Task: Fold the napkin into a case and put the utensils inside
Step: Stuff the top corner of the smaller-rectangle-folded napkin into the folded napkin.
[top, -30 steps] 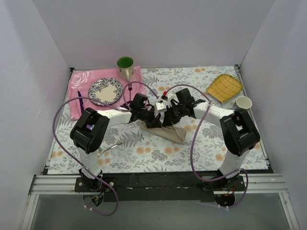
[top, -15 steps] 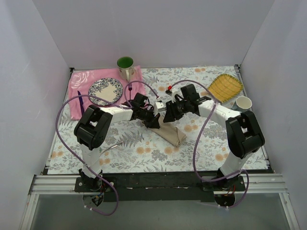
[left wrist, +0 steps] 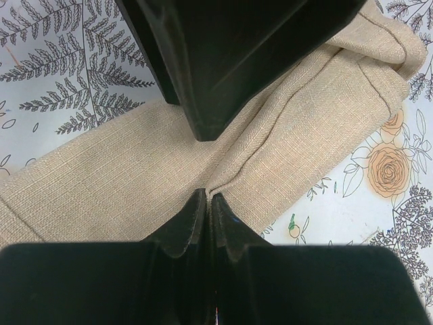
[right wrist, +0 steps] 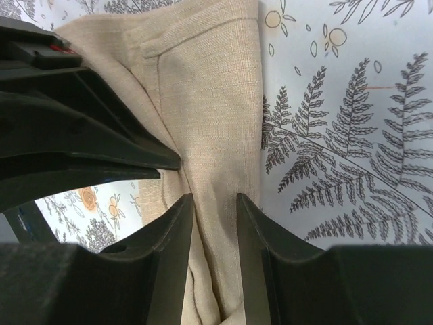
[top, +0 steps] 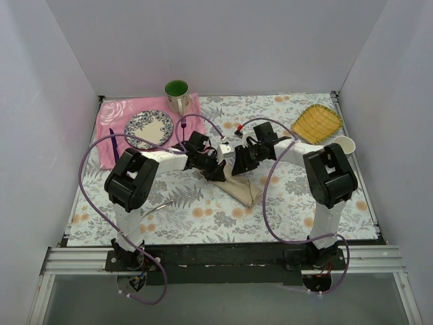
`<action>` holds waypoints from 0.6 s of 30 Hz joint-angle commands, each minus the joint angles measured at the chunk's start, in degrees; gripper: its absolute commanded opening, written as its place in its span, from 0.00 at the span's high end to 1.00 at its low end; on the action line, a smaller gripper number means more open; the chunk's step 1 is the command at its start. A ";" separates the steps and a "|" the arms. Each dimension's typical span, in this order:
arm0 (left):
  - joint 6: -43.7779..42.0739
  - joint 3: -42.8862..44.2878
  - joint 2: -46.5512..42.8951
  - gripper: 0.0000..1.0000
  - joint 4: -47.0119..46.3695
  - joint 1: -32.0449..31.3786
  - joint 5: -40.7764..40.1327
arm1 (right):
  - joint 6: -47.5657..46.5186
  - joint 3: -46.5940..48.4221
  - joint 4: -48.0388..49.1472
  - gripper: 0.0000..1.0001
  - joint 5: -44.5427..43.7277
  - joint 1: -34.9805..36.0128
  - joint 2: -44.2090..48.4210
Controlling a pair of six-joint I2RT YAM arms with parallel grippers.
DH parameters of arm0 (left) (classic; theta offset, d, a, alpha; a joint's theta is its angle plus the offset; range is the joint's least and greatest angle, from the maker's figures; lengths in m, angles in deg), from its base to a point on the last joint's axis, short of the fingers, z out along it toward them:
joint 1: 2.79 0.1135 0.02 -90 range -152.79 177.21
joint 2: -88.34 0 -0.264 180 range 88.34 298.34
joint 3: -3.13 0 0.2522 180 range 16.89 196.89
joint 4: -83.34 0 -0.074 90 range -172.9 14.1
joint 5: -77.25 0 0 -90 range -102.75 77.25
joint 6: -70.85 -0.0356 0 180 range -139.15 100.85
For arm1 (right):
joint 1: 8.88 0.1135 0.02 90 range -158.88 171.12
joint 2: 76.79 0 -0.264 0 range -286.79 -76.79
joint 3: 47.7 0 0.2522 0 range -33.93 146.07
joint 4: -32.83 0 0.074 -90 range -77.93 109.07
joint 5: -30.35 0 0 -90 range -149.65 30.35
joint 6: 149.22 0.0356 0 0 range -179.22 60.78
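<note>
White panels (top: 223, 40) are boxing in the table on three sides, and a pale tablecloth (top: 223, 220) printed with ferns and orange roses is covering the whole surface. Mid-table, the beige napkin (top: 245, 191) is lying folded into a narrow oblong, slanting toward the near right. The left gripper (left wrist: 208, 196) is clenching a raised crease of it, fingers pressed tight together. The right gripper (right wrist: 214, 200) is standing released, its fingers parted and straddling a ridge of the same cloth. At far left a pink mat (top: 111, 112) is carrying a patterned plate (top: 149, 128) and a green-lined mug (top: 177, 95). At far right a yellow woven tray (top: 316, 123) and a white cup (top: 344, 144) are sitting close together. A slim pale utensil (top: 154, 207) is lying on the tablecloth beside the left arm.
</note>
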 commanded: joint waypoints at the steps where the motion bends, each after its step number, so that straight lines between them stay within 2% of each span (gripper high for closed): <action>1: -0.92 -0.32 -0.47 1.00 3.95 -0.09 -2.23 | 1.15 2.05 3.02 0.61 2.44 0.21 -2.40; 5: -1.01 -1.12 -2.14 1.00 3.87 -0.36 -2.32 | 1.67 3.10 3.99 0.63 3.05 0.21 -3.37; 13: -1.27 -1.29 -2.15 1.00 4.04 -0.44 -2.14 | 1.94 2.49 3.20 0.60 2.97 -1.72 -0.39; 18: -1.44 -1.03 -1.97 1.00 3.96 -0.62 -2.14 | 1.41 2.93 3.46 0.60 3.31 -1.90 -2.32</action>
